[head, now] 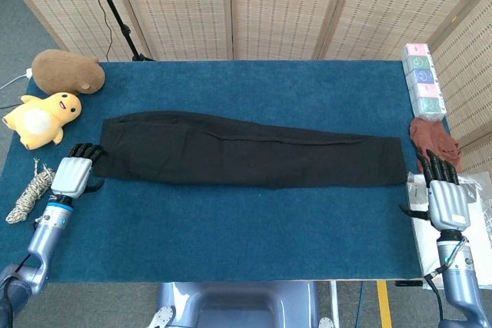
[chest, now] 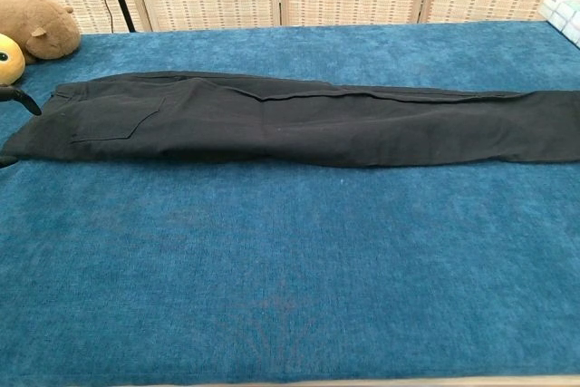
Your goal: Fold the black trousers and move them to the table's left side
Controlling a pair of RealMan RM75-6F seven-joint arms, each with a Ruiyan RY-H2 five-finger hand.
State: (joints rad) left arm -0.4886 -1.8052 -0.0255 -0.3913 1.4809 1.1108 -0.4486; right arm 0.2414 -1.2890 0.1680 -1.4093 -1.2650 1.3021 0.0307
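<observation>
The black trousers [head: 246, 151] lie flat and stretched out across the blue table [head: 231, 228], waist at the left and hems at the right. In the chest view the trousers [chest: 290, 120] span the full width. My left hand [head: 74, 173] rests on the table at the waist's near corner, fingers apart, its fingertips [chest: 20, 97] reaching the waistband's edge. Whether they touch the cloth is unclear. My right hand [head: 446, 196] hovers over the white bag at the table's right side, fingers spread and holding nothing, a short way from the hems. The chest view does not show it.
A brown plush [head: 68, 71] and a yellow duck plush [head: 38, 118] sit at the table's far left, with a coil of rope [head: 29, 196] near the left edge. Tissue packs [head: 424, 82], a reddish cloth [head: 434, 137] and a white bag [head: 470, 217] lie at the right.
</observation>
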